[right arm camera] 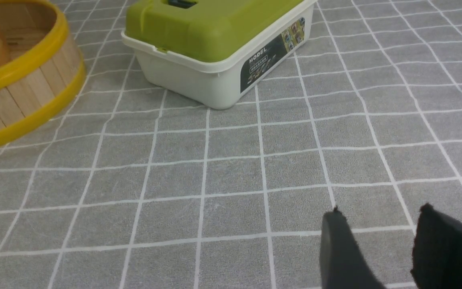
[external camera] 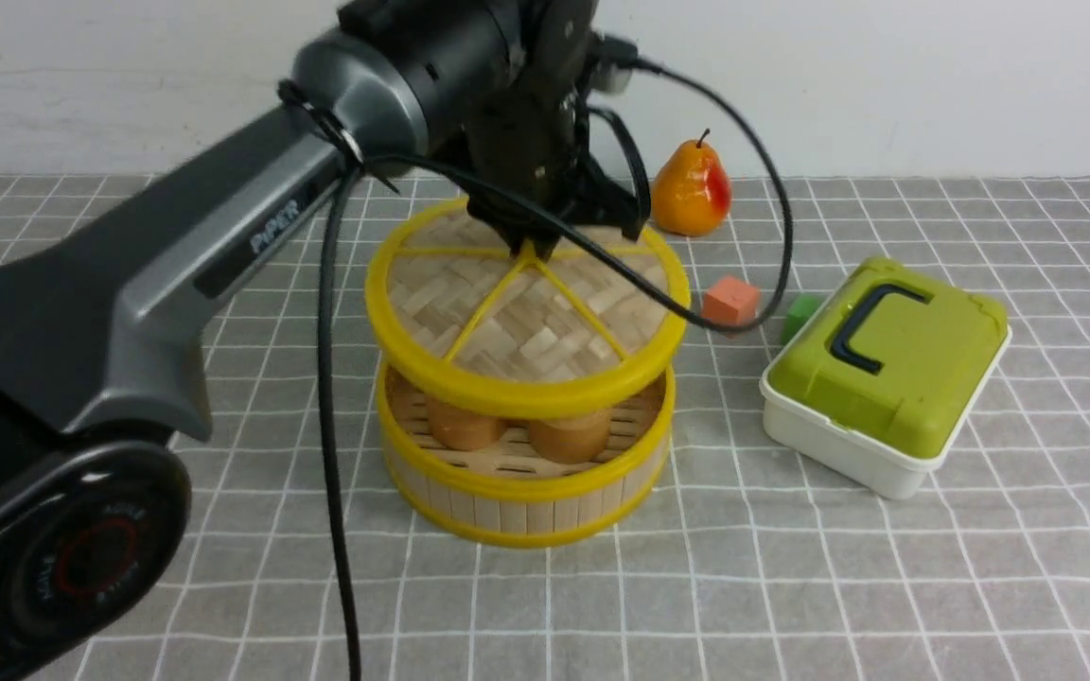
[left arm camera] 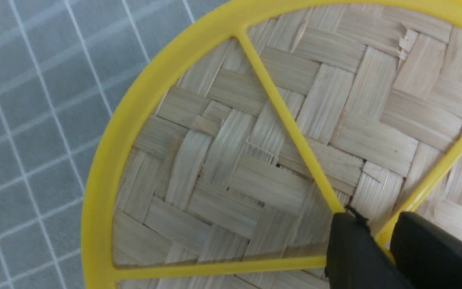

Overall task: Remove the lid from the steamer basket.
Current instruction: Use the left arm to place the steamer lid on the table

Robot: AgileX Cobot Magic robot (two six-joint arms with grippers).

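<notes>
Left pincer (external camera: 531, 251) clamped on the lid (external camera: 507, 322) at its knob, near edge raised off the steamer basket (external camera: 521, 497); right pincer (right arm camera: 381, 212) apart, empty, above bench (right arm camera: 215, 180).

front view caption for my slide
Left fingers pinch the lid at its hub, holding it raised above the steamer basket.
</notes>
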